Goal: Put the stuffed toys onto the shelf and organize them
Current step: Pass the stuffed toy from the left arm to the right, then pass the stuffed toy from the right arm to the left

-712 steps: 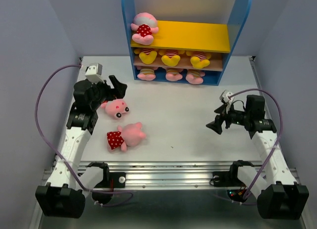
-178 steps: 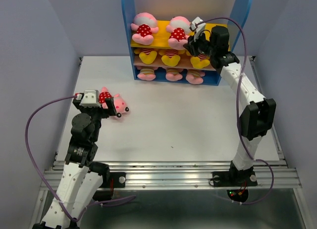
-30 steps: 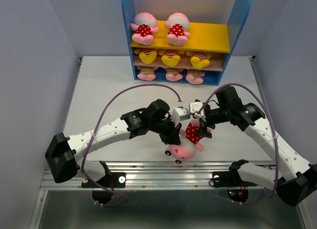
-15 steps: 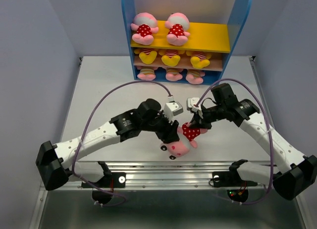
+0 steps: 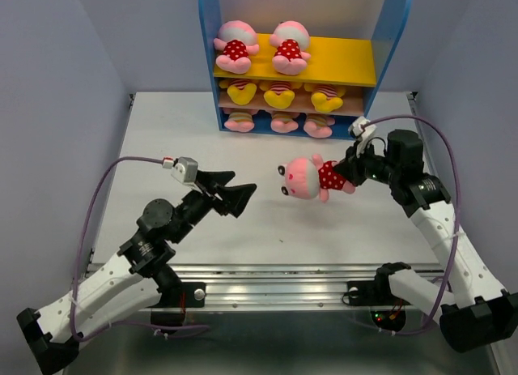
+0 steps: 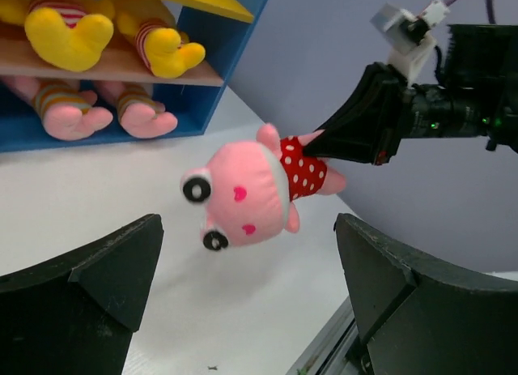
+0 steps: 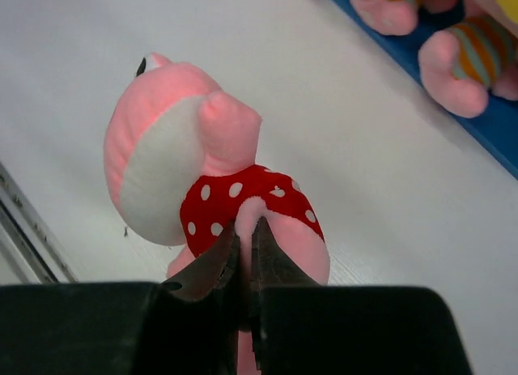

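Observation:
A pink pig in a red white-dotted outfit (image 5: 310,178) hangs above the table, head to the left. My right gripper (image 5: 346,174) is shut on a pink fold at its lower body (image 7: 247,217). My left gripper (image 5: 240,195) stands open and apart from the pig, off to its left, with nothing between its fingers (image 6: 105,266). The shelf (image 5: 207,59) stands at the back. Two dotted pigs (image 5: 235,47) lie on its yellow board, three yellow bears (image 5: 279,94) on the brown board, and three striped pigs (image 5: 283,124) on the blue base.
The right half of the yellow board (image 5: 344,61) is bare. A metal rail (image 5: 283,276) runs along the table's near edge. Purple cables (image 5: 105,189) loop from both arms. Grey walls close in both sides.
My left gripper has opened, let go of the dotted pig and pulled back to the left. My right gripper has shut on the pig and carried it up and toward the shelf.

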Controlling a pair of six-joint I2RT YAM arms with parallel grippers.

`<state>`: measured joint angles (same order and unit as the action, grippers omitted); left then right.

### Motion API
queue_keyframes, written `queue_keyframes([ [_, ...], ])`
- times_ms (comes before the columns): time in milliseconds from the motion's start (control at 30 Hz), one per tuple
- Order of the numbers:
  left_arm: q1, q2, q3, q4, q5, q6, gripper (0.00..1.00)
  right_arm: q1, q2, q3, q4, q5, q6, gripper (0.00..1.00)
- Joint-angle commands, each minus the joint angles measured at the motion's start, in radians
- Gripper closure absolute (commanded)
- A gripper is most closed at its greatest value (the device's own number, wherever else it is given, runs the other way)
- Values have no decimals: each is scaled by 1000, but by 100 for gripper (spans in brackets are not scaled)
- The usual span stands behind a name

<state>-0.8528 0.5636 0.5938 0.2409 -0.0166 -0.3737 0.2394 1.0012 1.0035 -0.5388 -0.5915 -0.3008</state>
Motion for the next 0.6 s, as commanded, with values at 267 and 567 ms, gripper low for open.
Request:
queue_keyframes([
  [267,26,294,-78,362,-114,-339,1,-2,10,-3,303,308,799,99],
  [567,64,508,-12,535,-28,-577,2,-2,30,-65,390,145,940,99],
])
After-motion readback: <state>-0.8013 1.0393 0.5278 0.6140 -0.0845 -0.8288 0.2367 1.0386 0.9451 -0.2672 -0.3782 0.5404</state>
